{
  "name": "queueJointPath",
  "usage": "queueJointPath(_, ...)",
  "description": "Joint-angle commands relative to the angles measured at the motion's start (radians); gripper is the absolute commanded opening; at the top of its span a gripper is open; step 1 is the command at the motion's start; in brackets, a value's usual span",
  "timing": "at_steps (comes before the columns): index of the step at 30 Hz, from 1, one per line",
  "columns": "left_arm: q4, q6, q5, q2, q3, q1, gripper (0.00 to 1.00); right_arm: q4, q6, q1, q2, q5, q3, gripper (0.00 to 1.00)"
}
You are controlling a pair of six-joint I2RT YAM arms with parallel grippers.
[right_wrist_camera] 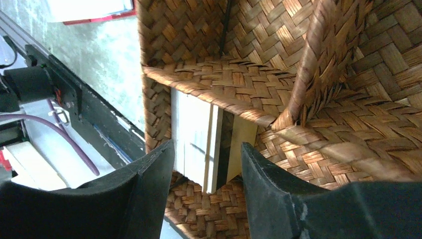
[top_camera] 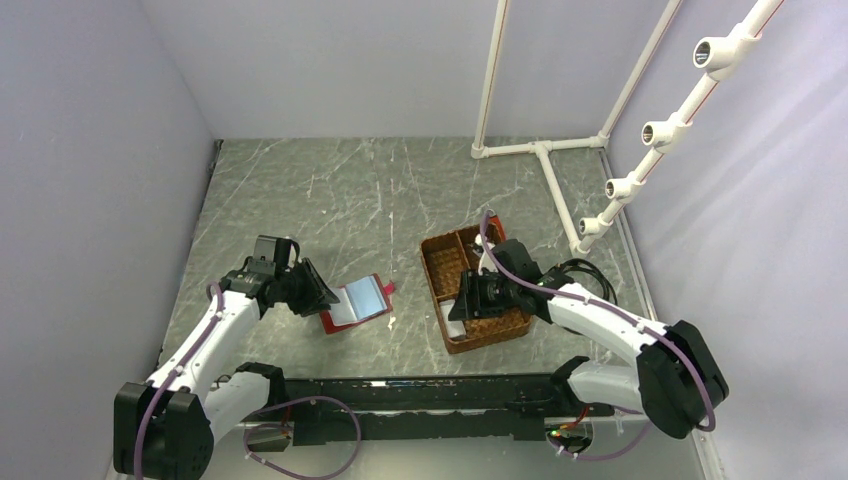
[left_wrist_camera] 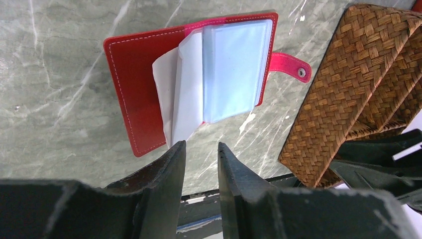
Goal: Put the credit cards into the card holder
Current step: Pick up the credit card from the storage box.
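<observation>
The card holder (top_camera: 357,303) is a red wallet lying open on the marble table, its clear inner sleeves fanned up (left_wrist_camera: 234,69) and its snap tab (left_wrist_camera: 291,65) pointing toward the basket. My left gripper (top_camera: 318,292) hovers just left of it, jaws slightly apart and empty (left_wrist_camera: 200,145). Several credit cards stand on edge in the near compartment of the brown woven basket (top_camera: 432,285): white ones (right_wrist_camera: 194,134) and a tan one (right_wrist_camera: 242,139). My right gripper (top_camera: 468,308) reaches into that compartment, jaws open on either side of the cards (right_wrist_camera: 207,143) without pinching them.
The basket (left_wrist_camera: 348,89) stands right of the wallet, its woven dividers (right_wrist_camera: 224,69) close around my right fingers. A white pipe frame (top_camera: 545,150) stands at the back right. A black rail (top_camera: 420,390) runs along the near edge. Grey walls enclose the table.
</observation>
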Motion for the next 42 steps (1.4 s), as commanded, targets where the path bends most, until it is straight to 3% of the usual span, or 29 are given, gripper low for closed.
queueJointPath(1,0.025,0.007,0.022,-0.008,0.015,0.0,0.36,0.1,0.014,-0.005,0.042,-0.041,-0.041,0.55)
queueJointPath(6,0.017,0.011,0.022,-0.013,0.016,0.0,0.36,0.125,0.024,-0.005,0.044,-0.08,-0.04,0.52)
queueJointPath(21,0.04,0.012,0.034,0.007,0.017,0.0,0.36,0.106,0.035,-0.028,-0.028,-0.119,-0.025,0.2)
queueJointPath(26,0.04,0.012,0.036,0.008,0.016,-0.001,0.36,0.048,0.011,-0.031,-0.035,-0.071,0.0,0.0)
queueJointPath(27,0.035,0.015,0.034,0.008,0.021,0.0,0.37,0.02,-0.001,-0.031,-0.042,-0.046,0.014,0.0)
queueJointPath(36,-0.157,0.063,-0.069,-0.089,0.202,0.0,0.68,-0.277,-0.133,-0.029,-0.146,0.252,0.21,0.0)
queueJointPath(39,-0.115,0.076,0.039,-0.127,0.237,-0.001,0.73,-0.324,-0.145,-0.02,-0.16,0.276,0.31,0.0)
queueJointPath(42,0.1,0.038,0.287,-0.154,0.183,-0.001,0.78,-0.219,-0.064,-0.017,-0.172,0.175,0.333,0.0)
